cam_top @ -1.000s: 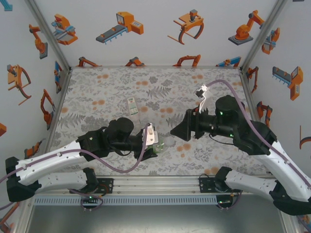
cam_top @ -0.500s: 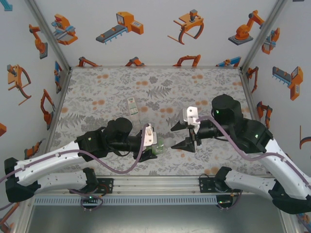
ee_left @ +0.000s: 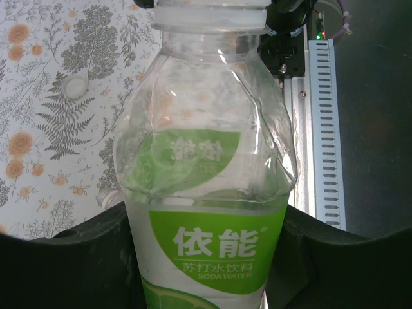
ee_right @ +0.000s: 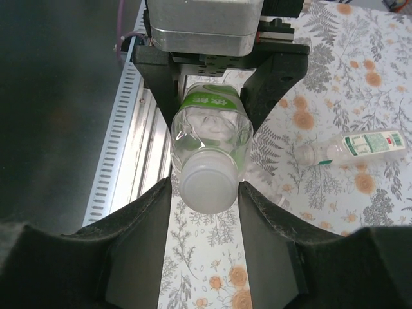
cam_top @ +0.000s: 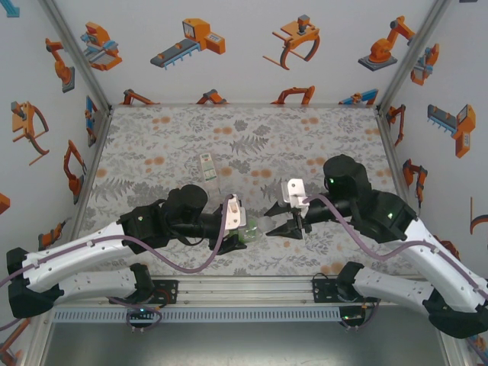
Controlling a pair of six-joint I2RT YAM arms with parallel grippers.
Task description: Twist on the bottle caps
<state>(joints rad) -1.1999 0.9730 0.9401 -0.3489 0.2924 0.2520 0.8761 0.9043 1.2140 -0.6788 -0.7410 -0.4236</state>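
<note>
top / left claw (cam_top: pixel 244 229): clamped on the bottle (cam_top: pixel 250 232), held level over the table (cam_top: pixel 152 145), neck toward the right arm
top / right claw (cam_top: pixel 273 221): at the neck end, jaws either side of the cap (cam_top: pixel 264 226)
top / second bottle (cam_top: pixel 207 168): lying on the table further back, well apart
left wrist / bottle (ee_left: pixel 206 161): green label, body wedged between both fingers, cap (ee_left: pixel 211 14) sitting on the neck
left wrist / table: small pale disc (ee_left: pixel 76 85), probably a loose cap
right wrist / cap (ee_right: pixel 206 187): end-on to the camera, between the fingers (ee_right: pixel 145 225), which sit right alongside it; can't tell if they pinch yet
step: looks like the start of screwing this cap down
next: firm pinch on the cap, then wrist roll about the bottle axis while the left claw holds; stay coaxial or it cross-threads
</note>
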